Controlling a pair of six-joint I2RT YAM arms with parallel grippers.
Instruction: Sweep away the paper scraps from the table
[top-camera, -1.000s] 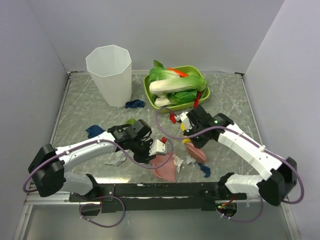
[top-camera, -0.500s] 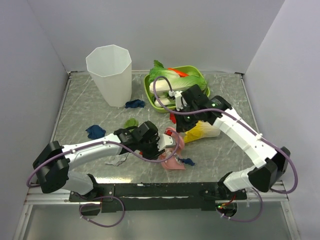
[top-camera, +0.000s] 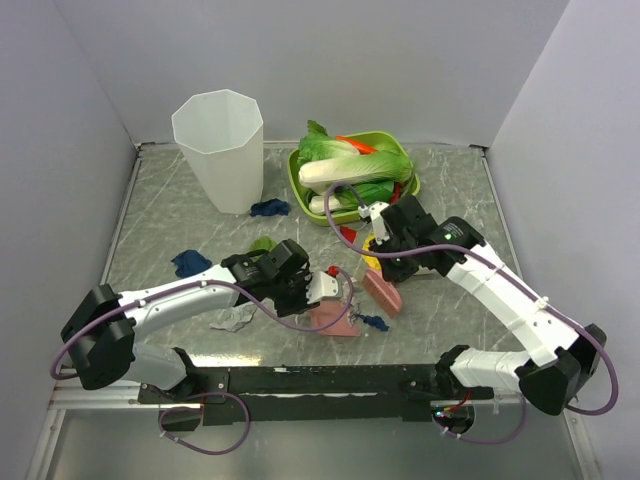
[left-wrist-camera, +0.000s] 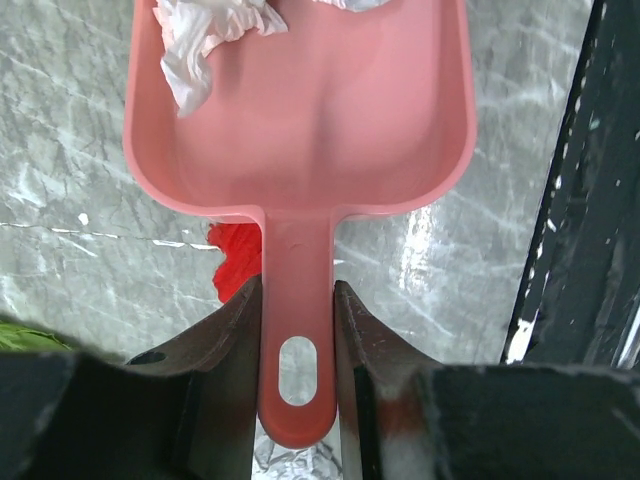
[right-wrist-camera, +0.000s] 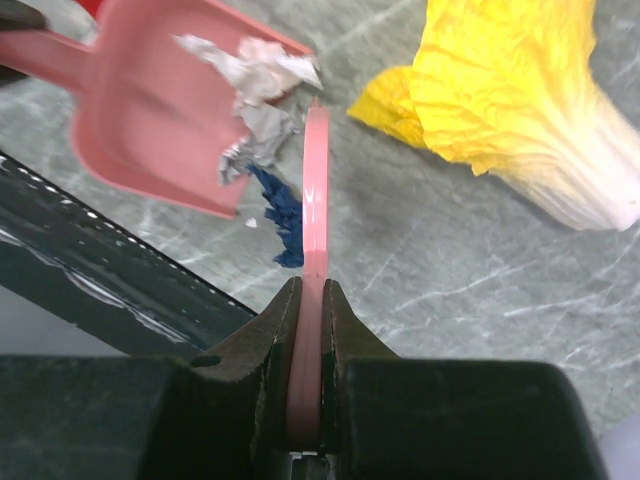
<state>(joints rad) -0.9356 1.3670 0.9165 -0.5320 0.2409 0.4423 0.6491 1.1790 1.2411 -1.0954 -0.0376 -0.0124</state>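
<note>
My left gripper (left-wrist-camera: 297, 330) is shut on the handle of a pink dustpan (left-wrist-camera: 300, 110), which lies on the table (top-camera: 170, 215). White-grey paper scraps (left-wrist-camera: 205, 40) lie at the pan's mouth, and a red scrap (left-wrist-camera: 240, 262) lies under its handle. My right gripper (right-wrist-camera: 310, 300) is shut on a thin pink sweeper blade (right-wrist-camera: 316, 190), held edge-down beside the pan's mouth (right-wrist-camera: 150, 110). A dark blue scrap (right-wrist-camera: 280, 215) lies on the table by the pan's mouth. In the top view, more scraps lie to the left: dark blue (top-camera: 190, 263), green (top-camera: 262, 243), white-grey (top-camera: 232, 320) and dark blue (top-camera: 268, 208).
A yellow-and-white toy cabbage (right-wrist-camera: 520, 100) lies just right of the blade. A tall white cup (top-camera: 220, 150) stands at the back left. A green tray (top-camera: 300, 185) with toy greens and a red chilli stands behind the right arm. The black rail (top-camera: 330, 382) runs along the near edge.
My right gripper has risen a little, with the blade, beside the pan's mouth. The white-grey scraps that lay right of the pan are now at its mouth.
</note>
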